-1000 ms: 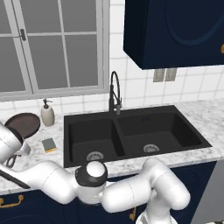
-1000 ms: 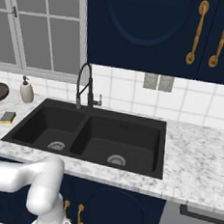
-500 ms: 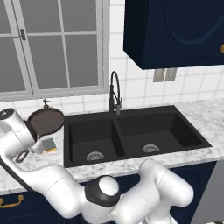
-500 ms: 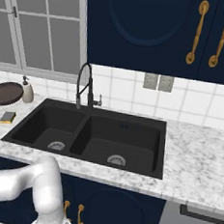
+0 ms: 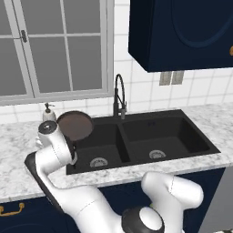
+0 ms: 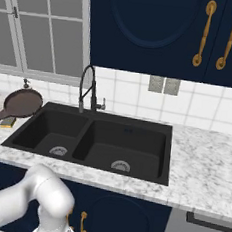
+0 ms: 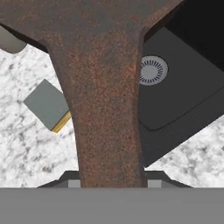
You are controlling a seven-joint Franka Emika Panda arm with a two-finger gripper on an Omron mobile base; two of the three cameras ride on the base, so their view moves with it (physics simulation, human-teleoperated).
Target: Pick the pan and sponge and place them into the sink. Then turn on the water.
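My jaws grip the round dark brown frying pan [image 5: 75,125] by its handle, left of frame; a slip could clip the black double-basin sink [image 5: 191,134] rim.

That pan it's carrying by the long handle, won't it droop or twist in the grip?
Probably stiff: the pan keeps its shape, held up over the sink edge. Its round bowl sits far from the gripper, so it may tend to tip downward. The narrow handle could perhaps swivel between the fingers.

The pan [image 7: 105,87] handle hides part of the sponge [image 7: 47,105], and its round body is cut off at the top edge.
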